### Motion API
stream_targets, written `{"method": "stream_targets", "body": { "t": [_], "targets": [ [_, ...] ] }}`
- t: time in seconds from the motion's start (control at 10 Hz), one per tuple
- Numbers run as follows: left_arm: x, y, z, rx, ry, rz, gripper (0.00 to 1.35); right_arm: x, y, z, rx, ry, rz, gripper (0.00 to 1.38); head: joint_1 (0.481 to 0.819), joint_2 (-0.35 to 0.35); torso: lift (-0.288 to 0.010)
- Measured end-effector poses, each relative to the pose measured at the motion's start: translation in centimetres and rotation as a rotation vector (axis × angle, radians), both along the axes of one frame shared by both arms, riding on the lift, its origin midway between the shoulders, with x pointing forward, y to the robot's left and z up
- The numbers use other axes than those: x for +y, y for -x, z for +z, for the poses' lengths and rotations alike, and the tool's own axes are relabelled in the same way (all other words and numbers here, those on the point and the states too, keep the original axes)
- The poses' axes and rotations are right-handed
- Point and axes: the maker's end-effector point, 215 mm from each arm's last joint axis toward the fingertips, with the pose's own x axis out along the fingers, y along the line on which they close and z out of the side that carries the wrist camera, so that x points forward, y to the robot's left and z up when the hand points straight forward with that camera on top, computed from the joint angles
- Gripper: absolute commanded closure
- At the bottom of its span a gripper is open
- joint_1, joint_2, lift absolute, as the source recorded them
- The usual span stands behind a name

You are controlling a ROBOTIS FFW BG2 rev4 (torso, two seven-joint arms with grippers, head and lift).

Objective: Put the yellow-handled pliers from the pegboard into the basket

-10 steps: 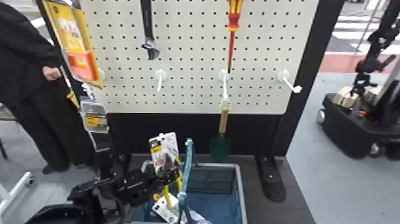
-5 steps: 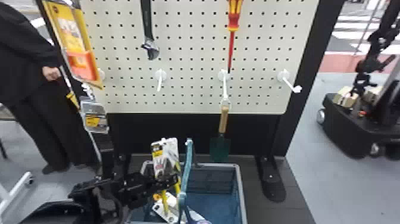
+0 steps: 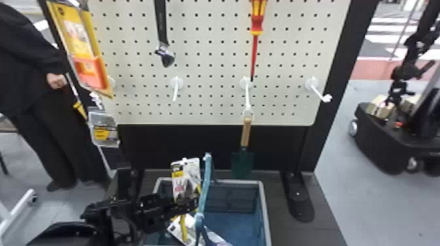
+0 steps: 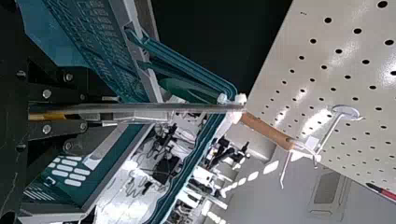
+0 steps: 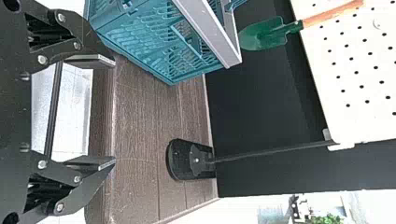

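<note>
"How far along are you with the yellow-handled pliers (image 3: 186, 183)?"

"Well along, I judge. They are off the pegboard (image 3: 209, 69), and my left gripper (image 3: 190, 205) is closed on their card. The pack stands nearly upright at the left part of the basket (image 3: 265, 209), just left of its raised blue handle (image 3: 205, 184)"

"So are they in?"

"Not released, at any rate. The top of the card rises above the far rim, and I can't tell whether its lower end touches anything inside. Another white card (image 3: 175, 229) lies tilted down there, close beneath my fingers, so the pack could come to rest on it"

"And your other side?"

"My right gripper (image 5: 114, 112) is partly open with nothing between its fingers, off to the right of the basket. This job doesn't seem to need it"

"What is left, then?"

"Lowering a little if there is room, making sure the card is inside the rim and free of the handle, then letting go and backing out. The thin pack could lean on that handle or tip when I open, so I would want it well down first"
</note>
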Motion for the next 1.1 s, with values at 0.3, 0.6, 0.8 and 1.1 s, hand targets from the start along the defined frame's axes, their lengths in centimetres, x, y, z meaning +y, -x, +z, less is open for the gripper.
{"method": "stream_targets", "body": {
  "t": [0.3, 0.6, 0.8, 1.1],
  "targets": [
    [0.4, -1.1, 1.3, -0.047, 0.005, 0.026, 0.17, 0.0, 0.0, -0.1, 0.002, 0.0, 0.0, 0.53, 0.549, 0.0, -0.1],
    [0.4, -1.4, 1.9, -0.064, 0.017, 0.032, 0.2, 0.0, 0.1, -0.1, 0.002, -0.001, 0.0, 0.53, 0.549, 0.0, -0.1],
    [0.4, -1.5, 2.0, -0.065, 0.022, 0.036, 0.2, 0.0, 0.0, 0.0, 0.0, -0.001, 0.0, 0.53, 0.549, 0.0, -0.1],
    [0.4, -1.5, 2.0, -0.065, 0.025, 0.038, 0.2, 0.0, -0.1, 0.0, 0.0, -0.001, 0.0, 0.53, 0.549, 0.0, -0.1]
  ]
}}
